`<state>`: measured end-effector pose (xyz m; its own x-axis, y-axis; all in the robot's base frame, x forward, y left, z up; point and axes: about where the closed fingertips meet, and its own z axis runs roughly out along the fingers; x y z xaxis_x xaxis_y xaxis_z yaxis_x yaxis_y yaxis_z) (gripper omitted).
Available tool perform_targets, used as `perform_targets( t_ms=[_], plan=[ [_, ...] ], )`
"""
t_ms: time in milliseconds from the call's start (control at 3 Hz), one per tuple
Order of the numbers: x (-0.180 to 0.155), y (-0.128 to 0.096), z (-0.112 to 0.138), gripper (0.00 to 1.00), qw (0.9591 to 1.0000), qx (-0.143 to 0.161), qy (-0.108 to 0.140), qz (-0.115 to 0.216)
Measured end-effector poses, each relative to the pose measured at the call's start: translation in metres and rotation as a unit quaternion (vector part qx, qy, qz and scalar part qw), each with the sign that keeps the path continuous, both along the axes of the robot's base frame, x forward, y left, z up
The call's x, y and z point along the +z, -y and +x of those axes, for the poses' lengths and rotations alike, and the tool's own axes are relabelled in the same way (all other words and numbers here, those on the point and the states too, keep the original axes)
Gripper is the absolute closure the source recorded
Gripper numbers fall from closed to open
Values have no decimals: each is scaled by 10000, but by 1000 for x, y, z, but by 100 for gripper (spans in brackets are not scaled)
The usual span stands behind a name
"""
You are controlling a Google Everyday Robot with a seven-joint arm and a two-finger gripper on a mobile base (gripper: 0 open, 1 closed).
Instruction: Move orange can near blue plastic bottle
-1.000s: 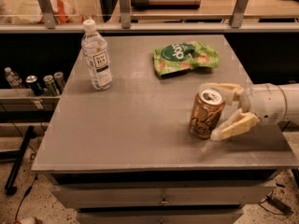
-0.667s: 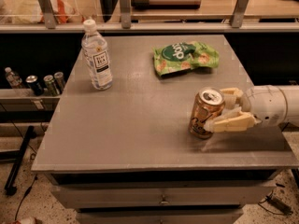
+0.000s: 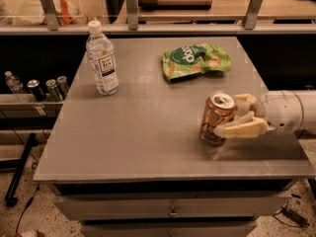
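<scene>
A grey table [image 3: 143,137] with a drawer [image 3: 170,210] below its top stands on a speckled floor. Behind it runs a wooden counter with metal posts.

The orange can [image 3: 217,118] stands near the table's right front edge. The cream pincer [image 3: 228,116] reaches in from the can's right and is clenched on it, one finger behind the can and one across its front. A green snack bag [image 3: 196,60] lies beyond the can, towards the back. The blue plastic bottle [image 3: 102,60] stands upright well to the can's left, by the far left edge. Further left, off the table, small dark cans [image 3: 47,88] sit on a low shelf.

A second ago the front finger was splayed away from the can; now it presses against its side. The can has not shifted.
</scene>
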<state>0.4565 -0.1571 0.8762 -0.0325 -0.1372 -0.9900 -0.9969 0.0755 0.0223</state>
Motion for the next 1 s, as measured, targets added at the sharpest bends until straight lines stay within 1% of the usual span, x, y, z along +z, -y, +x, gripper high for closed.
perform_targets(
  t_ms=[333,667,1000],
  plan=[
    [14,-8,6,100,9998,52,98,-148],
    [39,-14,17,100,9989,57,294,-352],
    [39,-14,17,100,9989,58,294,-352]
  ],
)
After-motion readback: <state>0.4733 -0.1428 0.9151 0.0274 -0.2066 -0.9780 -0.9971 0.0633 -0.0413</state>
